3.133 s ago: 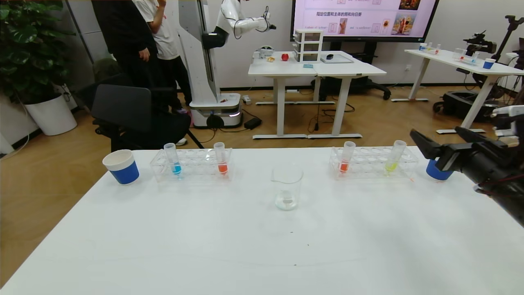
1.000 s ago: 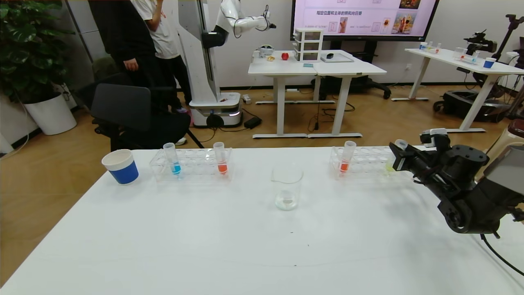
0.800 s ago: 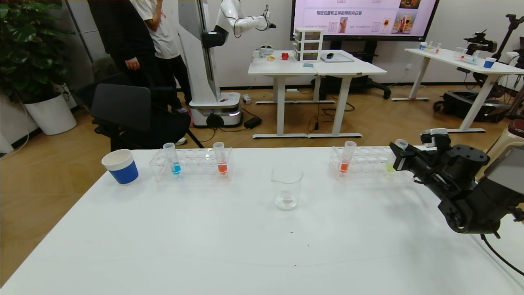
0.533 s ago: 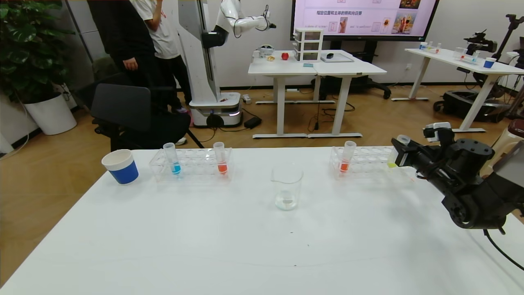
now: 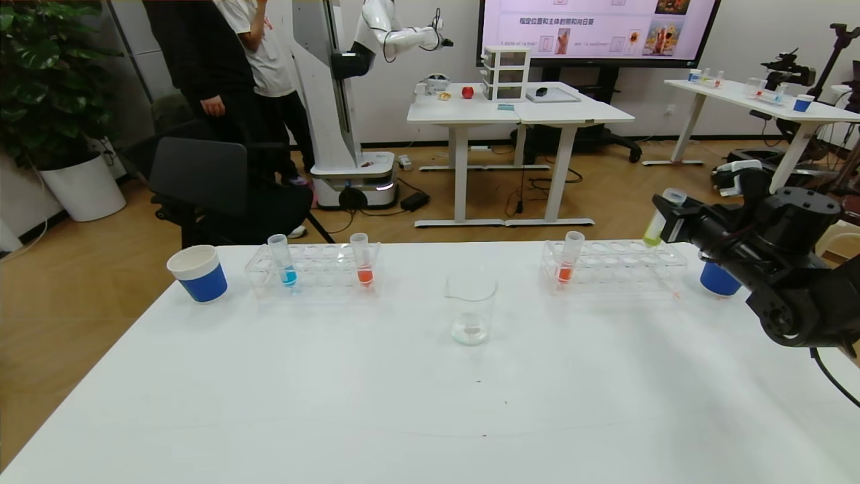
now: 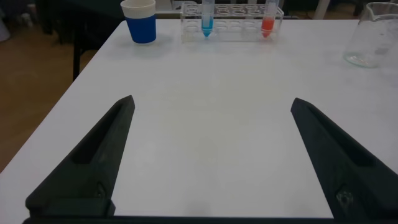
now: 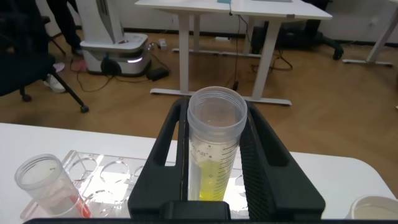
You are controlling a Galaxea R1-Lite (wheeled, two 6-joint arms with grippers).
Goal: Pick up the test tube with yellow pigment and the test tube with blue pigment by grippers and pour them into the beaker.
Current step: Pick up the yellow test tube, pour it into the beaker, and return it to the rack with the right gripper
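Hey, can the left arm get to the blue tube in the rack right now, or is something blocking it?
Probably yes. The left pincer is open over bare table, and the blue tube stands upright in its rack with nothing between them.

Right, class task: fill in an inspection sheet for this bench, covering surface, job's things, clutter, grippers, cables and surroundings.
Surface: white table, no spills seen.
Job's things: yellow tube lifted clear above the right rack; blue tube standing in the left rack; beaker mid-table, nearly empty.
Clutter: orange tubes, one in each rack; blue cups at both ends of the table.
Grippers: right gripper shut on the yellow tube; left gripper open, low over the near table.
Cables: black cable on the right arm.
Surroundings: people, chair, another robot, desks, screen.
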